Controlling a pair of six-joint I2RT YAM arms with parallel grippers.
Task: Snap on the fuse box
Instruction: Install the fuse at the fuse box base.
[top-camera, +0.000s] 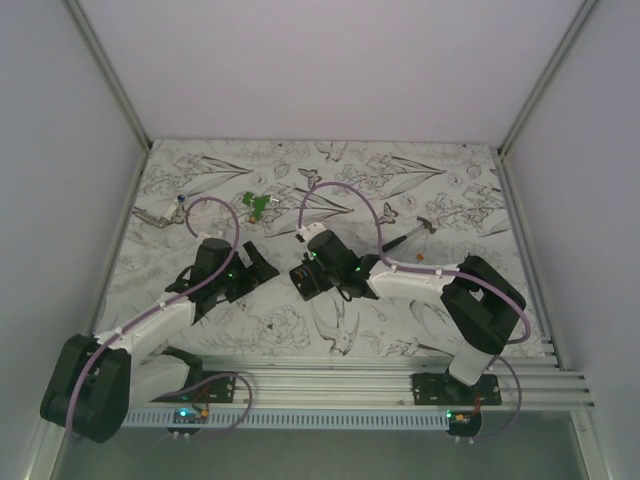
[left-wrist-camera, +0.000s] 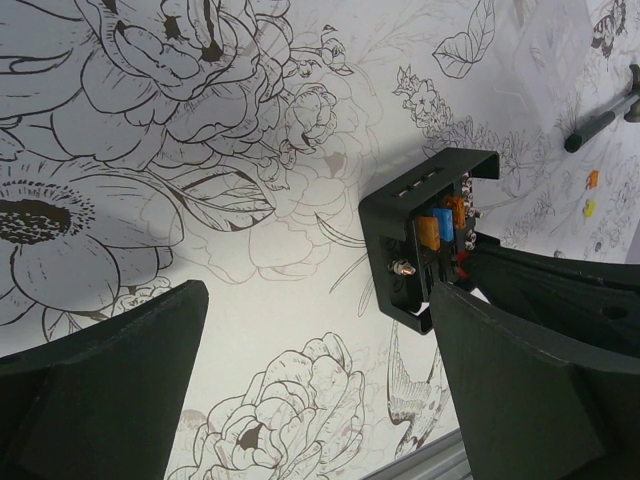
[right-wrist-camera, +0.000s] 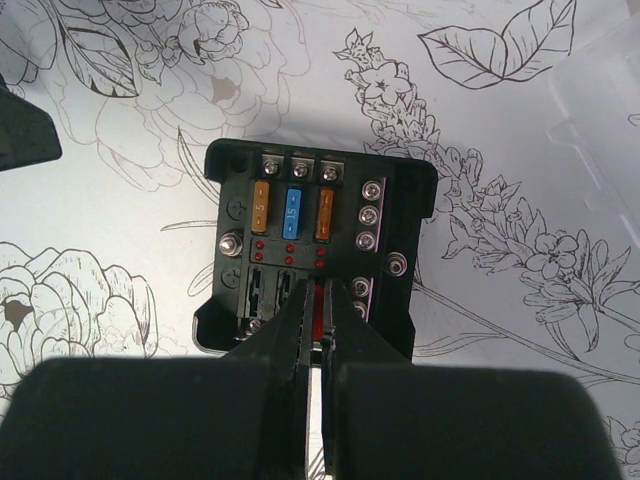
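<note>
My right claw is on the fuse box, and my left claw waits beside it.

The fuse box (right-wrist-camera: 320, 215) lies flat on the table (top-camera: 400, 180), near the middle. My right claw (right-wrist-camera: 320, 300) is shut tight, with its tips on the near part of the box. A thin red bit shows between them, but I cannot tell if it is pinched. My left claw (left-wrist-camera: 315, 300) is wide open and holds nothing, just left of the box. To do this well, I think I should push straight down and slowly. The left claw could steady the box so it does not slide. The right claw's fingers (right-wrist-camera: 180, 420) hide the near edge. A see-through shape (right-wrist-camera: 600, 90) is cut off at the right, and I cannot tell if it is the cover.
</note>
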